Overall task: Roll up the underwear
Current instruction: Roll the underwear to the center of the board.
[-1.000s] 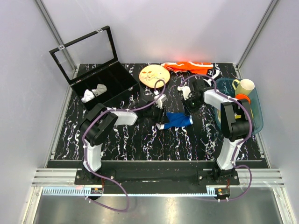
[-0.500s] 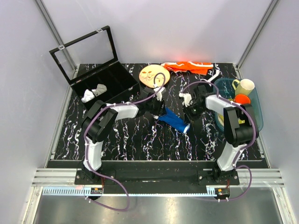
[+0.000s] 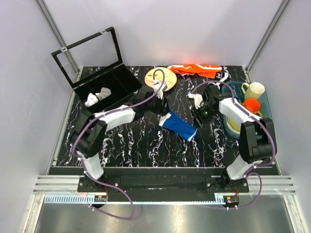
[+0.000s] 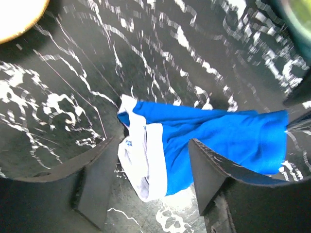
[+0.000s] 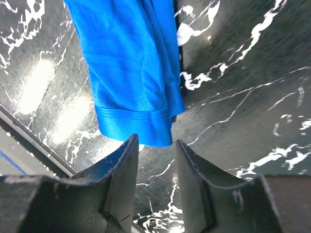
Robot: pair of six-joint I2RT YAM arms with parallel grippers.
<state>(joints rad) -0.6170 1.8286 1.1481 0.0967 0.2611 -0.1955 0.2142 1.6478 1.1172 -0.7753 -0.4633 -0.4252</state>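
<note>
The underwear [image 3: 177, 125] lies mid-table on the black marbled top [image 3: 131, 141]. It's a loose blue bundle set diagonally, w/ the white waistband end toward the far left and the blue hem end toward the near right. The folds are slack, not tightly wound.

The left gripper [image 4: 155, 145] is over the waistband end w/ jaws wide apart. The white band sits btwn the fingers [image 4: 97, 184] in its wrist view, but it isn't pinched; can't tell if the tips touch it. The right gripper [image 5: 156, 141] is at the opposite end w/ jaws parted by a narrower gap. The stitched hem is just beyond its tips, and only bare tabletop shows btwn them, so nothing is held.

Around it:
- A tan round plate [image 3: 160, 77] is just behind the left wrist, w/ the arm's cable looping over it.
- An orange cloth [image 3: 194, 69] lies along the far edge.
- A black compartment box [image 3: 114, 87] w/ its lid up is at the far left, w/ white cloth pieces [image 3: 97, 96] in one cell.
- A teal tub [image 3: 267, 114] is hard by the right arm, holding a yellow mug [image 3: 253, 90] and an orange cup [image 3: 251, 104].

The plate and the tub crowd the two arms. The box is well apart from the bundle.
</note>
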